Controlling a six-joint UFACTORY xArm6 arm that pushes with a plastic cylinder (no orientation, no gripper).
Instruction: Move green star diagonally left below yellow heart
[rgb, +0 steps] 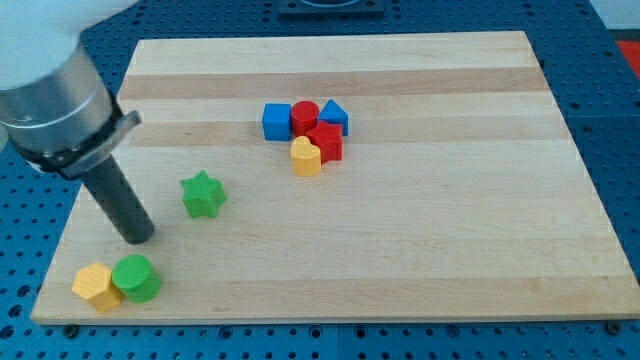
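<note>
The green star lies on the left part of the wooden board. The yellow heart sits up and to the right of it, at the bottom left of a cluster of blocks near the board's top middle. My tip rests on the board to the left of and a little below the star, apart from it by a short gap. The dark rod slants up to the view's left into the grey arm body.
The cluster holds a blue cube, a red cylinder, a blue triangular block and a red block touching the heart. A yellow hexagon and a green cylinder sit by the bottom left corner, just below my tip.
</note>
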